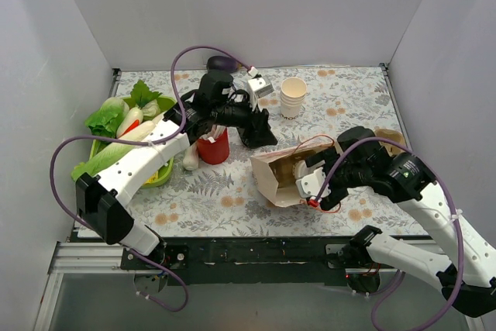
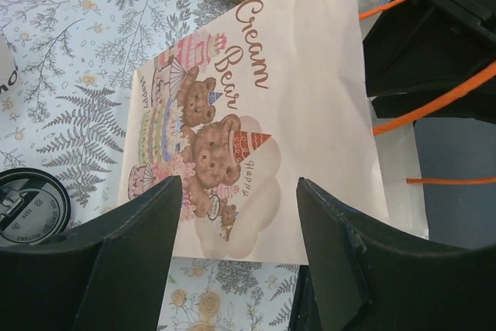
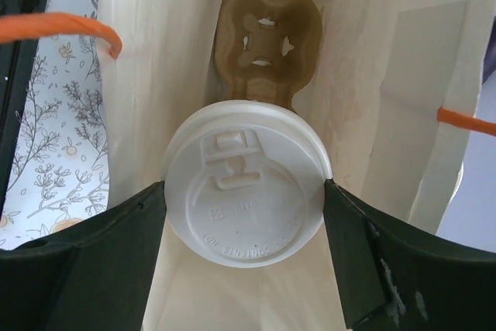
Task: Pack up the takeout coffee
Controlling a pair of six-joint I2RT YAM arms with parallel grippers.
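Observation:
The takeout coffee (image 3: pixel 244 203), a cup under a round white lid, is inside the cream paper bag (image 1: pixel 283 180). It sits just above a brown cardboard cup carrier (image 3: pixel 267 36) at the bag's bottom. My right gripper (image 3: pixel 244 191) reaches into the bag's mouth, and its fingers (image 3: pixel 116 246) press on both sides of the lid. In the top view the right gripper (image 1: pixel 311 178) is at the bag's opening and the cup is partly hidden. My left gripper (image 2: pixel 240 222) is open and empty, hovering over the bag's printed bear side (image 2: pixel 310 114). It also shows in the top view (image 1: pixel 260 133).
A stack of lidless cream cups (image 1: pixel 293 97) stands behind the bag. A red cup (image 1: pixel 213 147) and a green basket of vegetables (image 1: pixel 124 141) are at the left. A flat black lid (image 2: pixel 29 207) lies by the bag. The bag has orange handles (image 2: pixel 434 106).

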